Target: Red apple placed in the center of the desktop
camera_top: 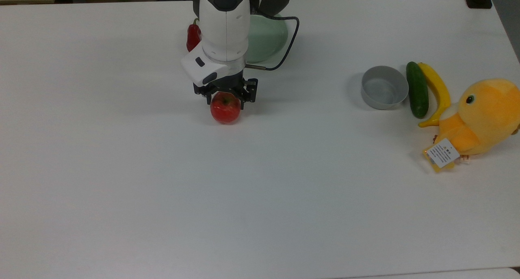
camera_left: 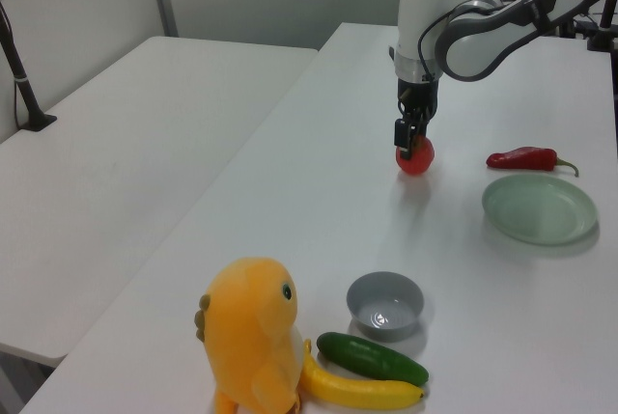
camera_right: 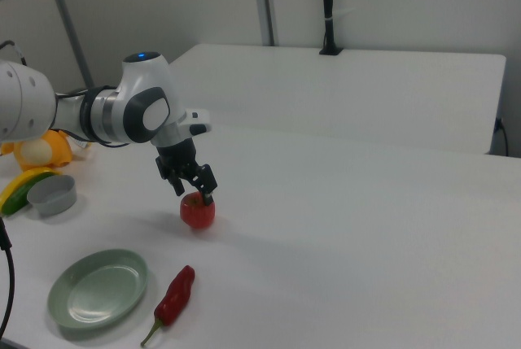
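We see the black gripper releasing the round glossy red apple on the white matte surface, wide bare room toward its near edge.

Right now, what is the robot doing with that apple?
The robot arm's gripper is right on top of the red apple, with its fingers around the top. The apple looks like it is resting on the white desktop, so the robot seems to be setting it down. Behind the arm are a green plate and a red chili pepper. Off to the top view's right sit a gray bowl, a cucumber, a banana and a yellow plush toy.
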